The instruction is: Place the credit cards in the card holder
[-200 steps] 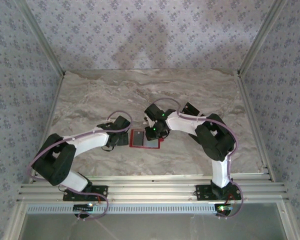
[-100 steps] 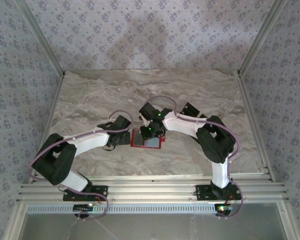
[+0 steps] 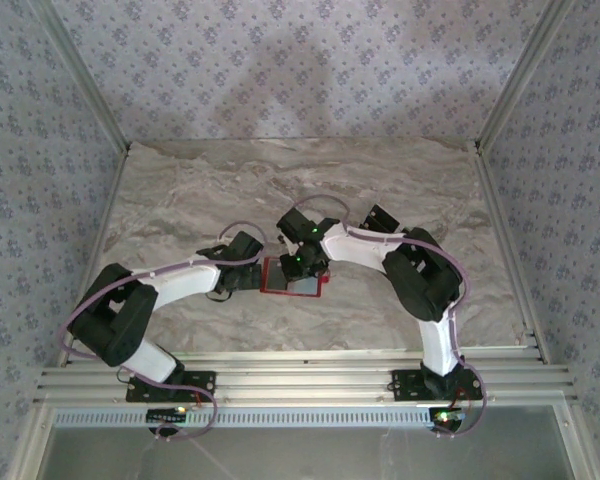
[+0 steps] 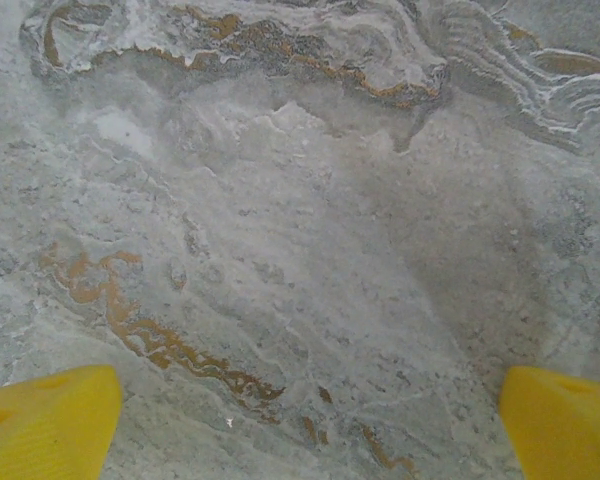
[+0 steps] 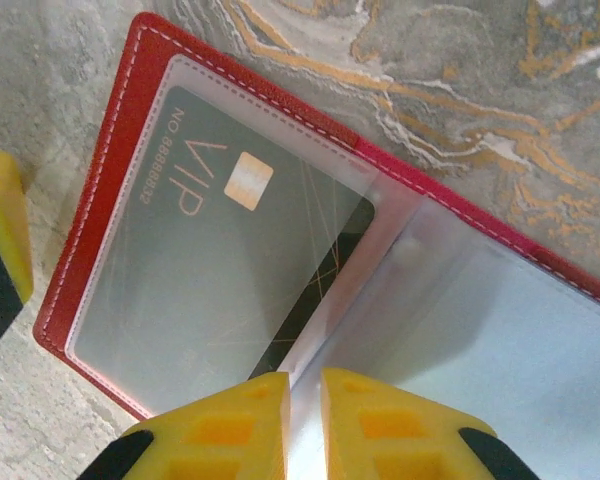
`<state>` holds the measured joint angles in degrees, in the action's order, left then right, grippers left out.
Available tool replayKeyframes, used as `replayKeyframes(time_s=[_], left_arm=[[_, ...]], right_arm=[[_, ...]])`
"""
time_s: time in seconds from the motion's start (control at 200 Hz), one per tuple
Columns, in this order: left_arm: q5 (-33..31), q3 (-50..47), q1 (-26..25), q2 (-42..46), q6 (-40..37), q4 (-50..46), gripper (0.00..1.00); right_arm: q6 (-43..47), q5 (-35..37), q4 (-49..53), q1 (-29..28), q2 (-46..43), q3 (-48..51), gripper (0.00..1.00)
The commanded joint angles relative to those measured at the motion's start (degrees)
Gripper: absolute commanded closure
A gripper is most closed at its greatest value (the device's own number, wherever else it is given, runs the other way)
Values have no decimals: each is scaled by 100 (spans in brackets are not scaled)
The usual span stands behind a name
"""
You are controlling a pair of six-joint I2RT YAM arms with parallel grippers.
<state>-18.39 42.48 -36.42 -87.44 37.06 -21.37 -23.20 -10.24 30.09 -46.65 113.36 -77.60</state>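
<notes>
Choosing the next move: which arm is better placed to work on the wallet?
Right. The right gripper is empty over the card holder at its clear sleeve, beside the card; left gripper hangs open over bare table.

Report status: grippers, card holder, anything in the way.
Left gripper open over bare table. Right gripper slightly open and empty over card holder, at its clear sleeve. Holder open, one credit card sleeved. Nothing blocking.
</notes>
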Motion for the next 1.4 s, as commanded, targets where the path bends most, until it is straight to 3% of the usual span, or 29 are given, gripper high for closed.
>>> replayKeyframes(time_s=[0.0, 0.57, 0.81, 1.099, 1.394], left_arm=[[56, -101, -32, -91, -44, 32, 2], [106, -165, -84, -138, 8, 97, 2], [62, -176, -94, -8, 30, -15, 2], [-76, -200, -99, 524, 64, -334, 1], [-114, -102, -93, 645, 19, -439, 1]], right_arm=[[-106, -97, 27, -40, 177, -232, 83], [27, -261, 247, -116, 564, -730, 83], [37, -294, 323, -36, 164, -547, 83], [-203, -12, 213, 161, -896, 127, 56], [-165, 135, 148, 417, -696, 206, 51]])
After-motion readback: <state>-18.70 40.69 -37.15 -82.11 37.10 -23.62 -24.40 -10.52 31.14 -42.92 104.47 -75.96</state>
